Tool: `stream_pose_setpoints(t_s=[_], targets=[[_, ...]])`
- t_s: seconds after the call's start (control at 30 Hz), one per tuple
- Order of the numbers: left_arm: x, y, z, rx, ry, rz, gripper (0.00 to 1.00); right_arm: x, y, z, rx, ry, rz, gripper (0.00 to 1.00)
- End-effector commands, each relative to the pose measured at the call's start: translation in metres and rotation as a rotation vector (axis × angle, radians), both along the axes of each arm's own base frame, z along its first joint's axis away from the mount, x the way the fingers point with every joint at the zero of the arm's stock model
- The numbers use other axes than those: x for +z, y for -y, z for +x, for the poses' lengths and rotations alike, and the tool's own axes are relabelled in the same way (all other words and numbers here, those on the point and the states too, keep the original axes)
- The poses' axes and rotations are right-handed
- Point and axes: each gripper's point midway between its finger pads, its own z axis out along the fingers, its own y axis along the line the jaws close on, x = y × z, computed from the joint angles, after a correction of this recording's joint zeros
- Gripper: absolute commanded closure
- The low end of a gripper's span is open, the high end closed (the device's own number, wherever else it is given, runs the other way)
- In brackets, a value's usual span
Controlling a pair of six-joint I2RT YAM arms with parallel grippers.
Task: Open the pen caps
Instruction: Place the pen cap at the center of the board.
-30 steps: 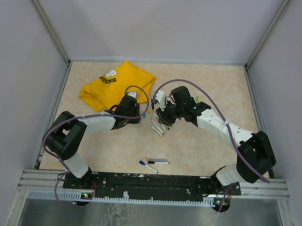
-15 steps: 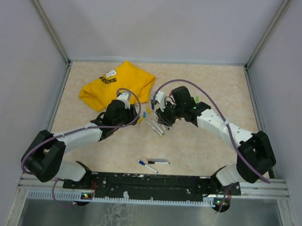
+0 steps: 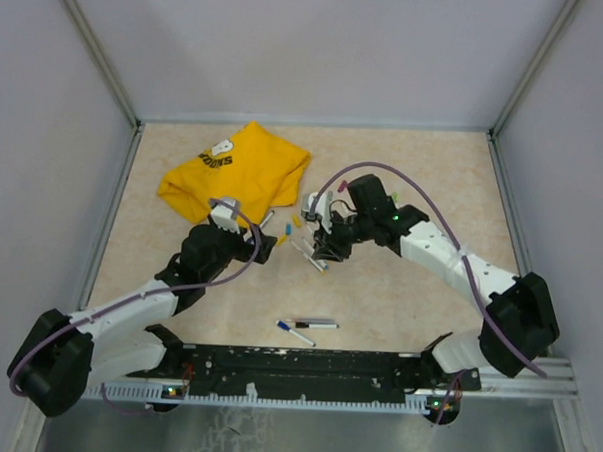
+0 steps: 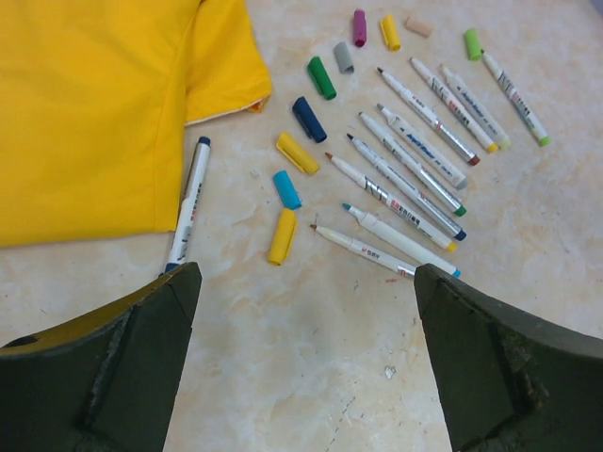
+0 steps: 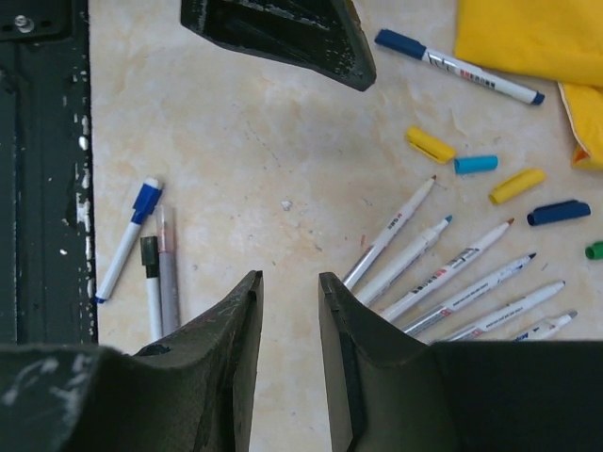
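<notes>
While both arms reach in over the middle of the desk [image 3: 398, 300], I see the left pincer [image 4: 301, 377] spread wide with nothing between its fingers. It hovers above bare desk just short of the pens [image 4: 405, 185]. About 9 of them lie uncapped in a fan, barrels close side by side, most tips pointing toward the yellow T-shirt [image 4: 94, 113].

The pen caps [image 4: 286, 189] lie loose in a curved row between that fan and the shirt. 2 yellow ones and 1 light blue one are nearest the pincer. Beyond them come dark blue, green, grey, purple, another yellow, a pale peach one and a green one at the far end. Another pen [image 4: 191, 202], its dark blue cap on, lies alongside the shirt's hem, apart from the fan.

The right pincer [image 5: 290, 358] is almost shut, only a narrow slit showing between its fingers, and it grips nothing. In its wrist view it hangs over the desk, its outer finger covering the back ends of the fanned barrels. The top view shows the 2 pincers facing each other across the fan.

3 further pens [image 5: 168, 282] lie together near the black rail [image 5: 42, 188] at the desk's near edge, well apart from the rest. 1 has a blue cap, 1 a black cap, and 1 is grey.
</notes>
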Motion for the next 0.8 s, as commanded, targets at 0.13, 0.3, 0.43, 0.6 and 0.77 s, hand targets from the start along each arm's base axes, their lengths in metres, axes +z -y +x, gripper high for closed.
stream_pose_setpoints(t_s=[0.13, 0.3, 0.43, 0.6, 0.77], targets=[[0.027, -0.013, 0.003, 0.037, 0.177, -0.029, 0.0, 0.038, -0.004, -0.029, 0.178, 0.098, 0.148, 0.69], [0.031, -0.02, 0.005, 0.062, 0.192, -0.002, 0.0, 0.015, 0.013, -0.055, 0.349, 0.197, 0.119, 0.63], [0.032, -0.021, 0.001, 0.049, 0.217, 0.002, 0.0, -0.004, 0.021, -0.068, 0.343, 0.146, 0.11, 0.62], [0.029, -0.025, 0.001, 0.054, 0.268, 0.007, 0.0, -0.028, 0.034, -0.065, 0.341, 0.21, 0.032, 0.59], [0.02, -0.032, -0.003, 0.084, 0.28, -0.013, 0.0, -0.043, 0.035, -0.057, 0.334, 0.229, -0.015, 0.58]])
